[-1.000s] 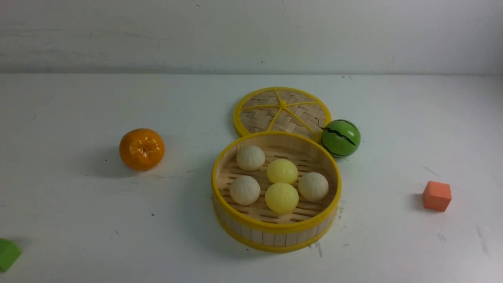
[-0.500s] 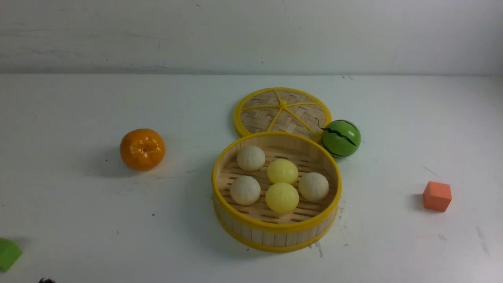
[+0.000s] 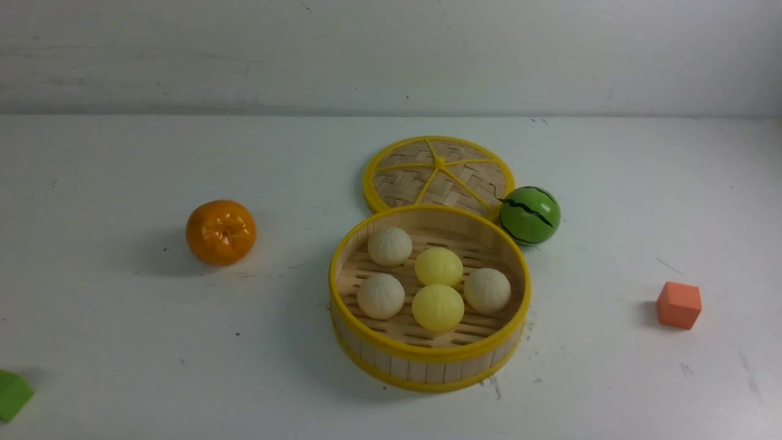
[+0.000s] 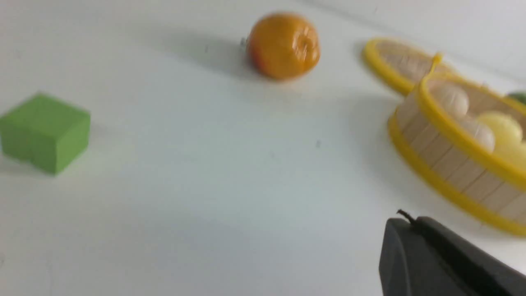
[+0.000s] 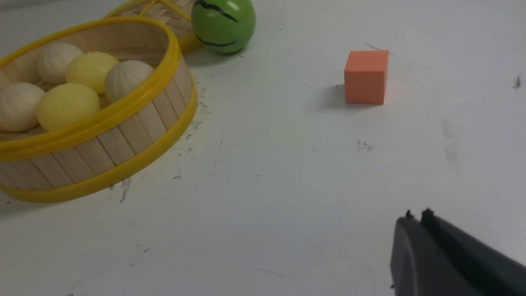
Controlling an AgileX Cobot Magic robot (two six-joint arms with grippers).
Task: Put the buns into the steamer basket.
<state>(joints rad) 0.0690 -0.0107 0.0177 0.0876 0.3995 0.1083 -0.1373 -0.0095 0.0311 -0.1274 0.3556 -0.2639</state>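
Five buns (image 3: 437, 286) sit inside the steamer basket (image 3: 427, 365), three white ones and two yellow ones, close together on its wooden floor. Just behind the basket lies the flat lid (image 3: 437, 172), with a green striped ball (image 3: 529, 215) touching its edge. An orange (image 3: 220, 231) sits far off to the left. A green block (image 3: 12, 395) and an orange block (image 3: 679, 304) rest near the sides. The left gripper (image 4: 404, 224) is closed tight and holds nothing. The right gripper (image 5: 415, 220) is pinched together too, and empty.
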